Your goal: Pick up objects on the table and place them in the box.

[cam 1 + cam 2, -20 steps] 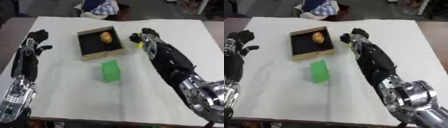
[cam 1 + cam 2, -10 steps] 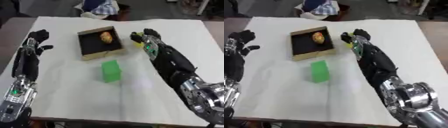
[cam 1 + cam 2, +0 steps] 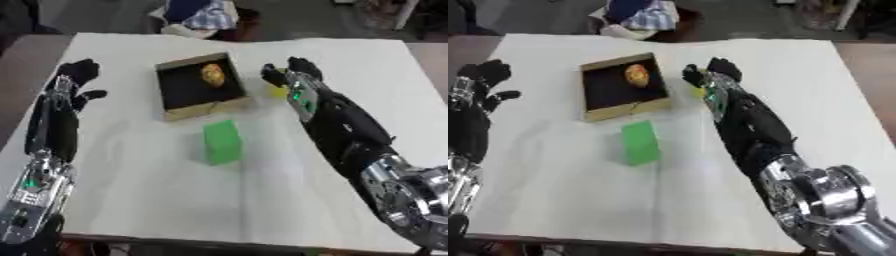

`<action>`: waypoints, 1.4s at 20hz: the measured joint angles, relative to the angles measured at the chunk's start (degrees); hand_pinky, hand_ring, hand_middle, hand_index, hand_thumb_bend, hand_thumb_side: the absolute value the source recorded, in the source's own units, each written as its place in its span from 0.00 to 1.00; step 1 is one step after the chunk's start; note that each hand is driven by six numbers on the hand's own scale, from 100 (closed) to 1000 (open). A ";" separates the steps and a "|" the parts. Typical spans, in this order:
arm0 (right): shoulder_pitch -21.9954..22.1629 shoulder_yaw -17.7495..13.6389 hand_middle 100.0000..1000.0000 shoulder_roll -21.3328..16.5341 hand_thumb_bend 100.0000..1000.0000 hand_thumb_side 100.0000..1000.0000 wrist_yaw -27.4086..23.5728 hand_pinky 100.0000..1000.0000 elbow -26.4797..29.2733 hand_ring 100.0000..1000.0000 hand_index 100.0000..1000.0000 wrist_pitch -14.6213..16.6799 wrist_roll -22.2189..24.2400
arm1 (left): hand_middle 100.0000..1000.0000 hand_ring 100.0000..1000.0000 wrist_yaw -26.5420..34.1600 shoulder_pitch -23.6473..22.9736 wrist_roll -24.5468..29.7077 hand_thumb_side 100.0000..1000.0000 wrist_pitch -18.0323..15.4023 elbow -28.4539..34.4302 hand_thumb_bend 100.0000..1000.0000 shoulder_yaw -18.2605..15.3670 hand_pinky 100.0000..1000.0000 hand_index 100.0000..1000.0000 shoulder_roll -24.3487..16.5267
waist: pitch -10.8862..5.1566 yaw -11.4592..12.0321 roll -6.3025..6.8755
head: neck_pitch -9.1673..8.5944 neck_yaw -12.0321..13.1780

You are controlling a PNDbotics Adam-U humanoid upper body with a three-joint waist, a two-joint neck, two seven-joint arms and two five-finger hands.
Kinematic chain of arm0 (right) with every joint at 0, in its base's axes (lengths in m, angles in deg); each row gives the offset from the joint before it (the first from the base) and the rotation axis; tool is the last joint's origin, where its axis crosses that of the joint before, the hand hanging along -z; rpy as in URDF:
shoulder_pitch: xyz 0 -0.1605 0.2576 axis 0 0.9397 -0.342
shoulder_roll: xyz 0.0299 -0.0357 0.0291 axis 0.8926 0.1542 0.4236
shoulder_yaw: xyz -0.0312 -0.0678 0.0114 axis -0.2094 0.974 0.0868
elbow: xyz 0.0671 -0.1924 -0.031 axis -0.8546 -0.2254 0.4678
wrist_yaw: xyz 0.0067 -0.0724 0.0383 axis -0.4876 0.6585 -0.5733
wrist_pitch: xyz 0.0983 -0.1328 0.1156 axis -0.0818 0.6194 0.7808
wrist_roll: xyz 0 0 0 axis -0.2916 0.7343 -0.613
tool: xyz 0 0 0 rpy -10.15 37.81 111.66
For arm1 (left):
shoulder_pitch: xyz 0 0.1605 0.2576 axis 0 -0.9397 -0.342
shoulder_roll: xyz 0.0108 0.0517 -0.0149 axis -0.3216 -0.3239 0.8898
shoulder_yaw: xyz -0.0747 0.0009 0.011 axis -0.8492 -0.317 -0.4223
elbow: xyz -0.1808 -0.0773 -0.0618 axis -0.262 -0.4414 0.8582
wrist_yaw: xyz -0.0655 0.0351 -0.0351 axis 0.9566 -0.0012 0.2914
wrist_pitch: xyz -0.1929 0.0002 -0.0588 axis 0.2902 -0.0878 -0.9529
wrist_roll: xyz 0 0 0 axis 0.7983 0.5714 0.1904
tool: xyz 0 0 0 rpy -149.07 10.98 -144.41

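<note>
A shallow cardboard box point(image 3: 208, 107) with a black inside stands at the table's far middle, and a yellow-orange rounded object point(image 3: 213, 73) lies near its middle. A green block point(image 3: 221, 141) stands on the white table just in front of the box. A small yellow thing point(image 3: 277, 91) lies right of the box. My right hand point(image 3: 292, 74) is down around it with thumb and fingers spread and relaxed, not closed on it. At the left table edge my left hand point(image 3: 75, 76) is held up open, holding nothing.
A bundle of blue checked cloth point(image 3: 198, 14) lies beyond the table's far edge. The white table point(image 3: 175, 200) stretches wide in front of the green block. My right forearm point(image 3: 346, 125) lies diagonally across the table's right half.
My right hand is still down around the small yellow thing. The box, the green block and my left hand stay where they were.
</note>
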 measured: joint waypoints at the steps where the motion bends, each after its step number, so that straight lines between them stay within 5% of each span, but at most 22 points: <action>1: 0.00 0.00 0.91 0.00 0.00 1.00 -0.01 0.83 0.00 0.89 1.00 0.14 0.02 | 0.73 0.86 0.00 0.00 0.00 0.92 0.00 0.00 0.00 0.00 0.68 0.80 0.00 | 0.00 0.00 0.00 | 0.00 0.01; 18: 0.03 0.67 0.93 0.00 0.00 0.88 3.84 0.84 -0.67 0.91 1.00 1.48 2.94 | 0.73 0.86 0.02 0.00 0.02 0.91 0.01 0.01 0.00 -0.01 0.68 0.80 0.00 | 0.00 -0.10 0.00 | 0.00 0.26; 28: 0.48 0.32 0.91 0.08 0.00 0.59 6.54 0.75 -0.44 0.83 1.00 0.52 3.76 | 0.73 0.87 0.04 0.00 0.03 0.91 0.02 0.01 0.00 -0.01 0.68 0.80 -0.01 | 0.00 -0.10 0.00 | 0.00 0.52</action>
